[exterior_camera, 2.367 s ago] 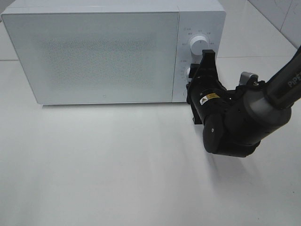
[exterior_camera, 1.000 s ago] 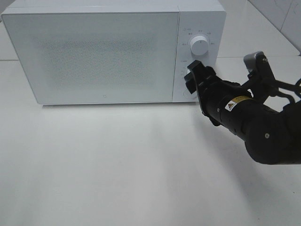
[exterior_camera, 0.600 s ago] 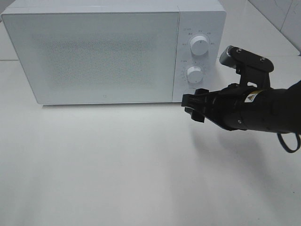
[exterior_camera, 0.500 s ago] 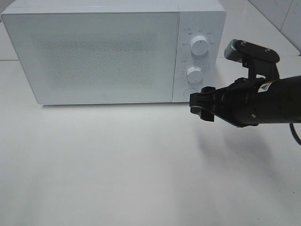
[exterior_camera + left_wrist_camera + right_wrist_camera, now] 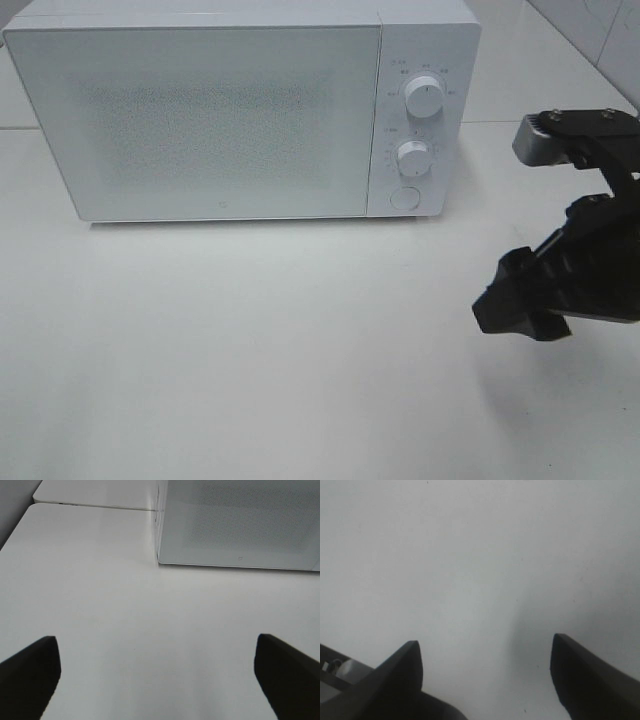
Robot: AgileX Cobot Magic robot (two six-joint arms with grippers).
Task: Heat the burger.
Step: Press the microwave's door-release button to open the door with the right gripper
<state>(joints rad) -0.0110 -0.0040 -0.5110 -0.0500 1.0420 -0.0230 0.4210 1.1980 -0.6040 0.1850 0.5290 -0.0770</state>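
The right pincer (image 5: 510,305) hangs spread wide over bare table (image 5: 250,350), well apart from the microwave (image 5: 200,120) front edge. The left pincer (image 5: 160,680) is spread too, with the microwave's corner ahead. The burger shows in no view.

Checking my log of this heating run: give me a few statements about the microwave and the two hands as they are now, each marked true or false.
1. The microwave has its door shut. True.
2. The left hand and the right hand are both open and hold nothing. True.
3. The right hand is touching the microwave's controls. False: it hangs over the table, clear of the microwave.
4. The burger stands on the table in front of the microwave. False: no burger shows in any view.
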